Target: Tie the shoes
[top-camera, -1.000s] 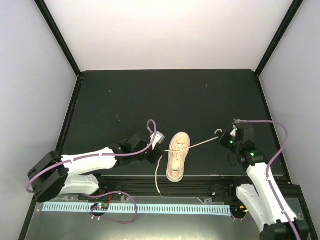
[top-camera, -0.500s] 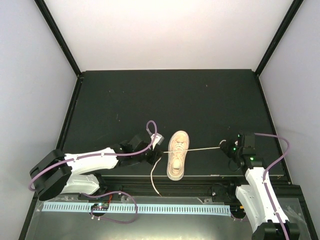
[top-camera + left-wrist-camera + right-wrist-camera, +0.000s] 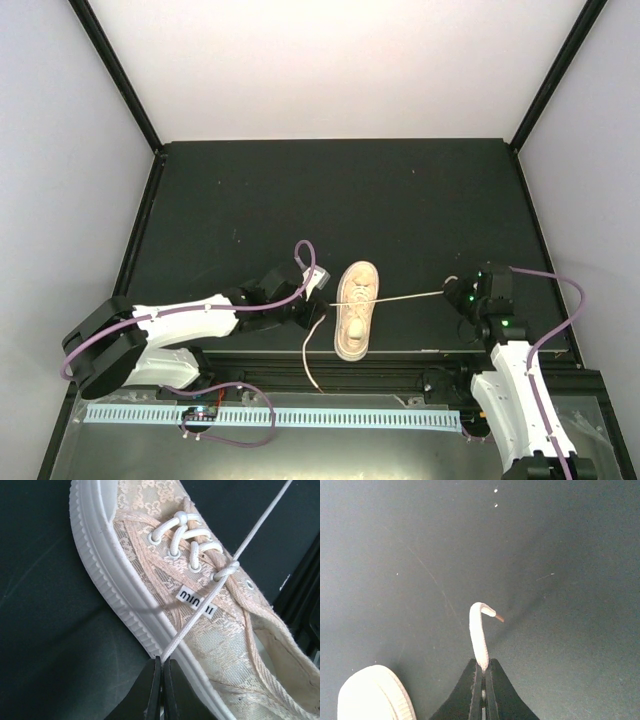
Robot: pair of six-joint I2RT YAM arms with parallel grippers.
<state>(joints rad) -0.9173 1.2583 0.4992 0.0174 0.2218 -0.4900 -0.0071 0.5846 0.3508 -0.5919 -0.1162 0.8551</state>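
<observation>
The pale beige-pink sneaker [image 3: 356, 312] lies on the black mat near the front edge, toe pointing away from the arms. My left gripper [image 3: 318, 304] is at its left side, shut on a cream lace [image 3: 200, 612] that runs from a simple knot over the eyelets down into the jaws [image 3: 162, 660]. The shoe [image 3: 215, 630] fills the left wrist view. My right gripper [image 3: 450, 292] is to the shoe's right, shut on the other lace [image 3: 400, 297], which stretches taut from the eyelets. Its short tip [image 3: 479, 630] sticks out past the closed jaws [image 3: 483, 664].
A loose lace tail [image 3: 309, 362] hangs from the left gripper over the mat's front edge onto the black rail [image 3: 380, 372]. The shoe's toe [image 3: 375, 695] shows at the lower left of the right wrist view. Pale walls border the mat.
My right gripper has moved toward the front and slightly right, pulling its lace from a slanted line to a taut, nearly level one. The left gripper has barely moved; the loose tail shifted.
</observation>
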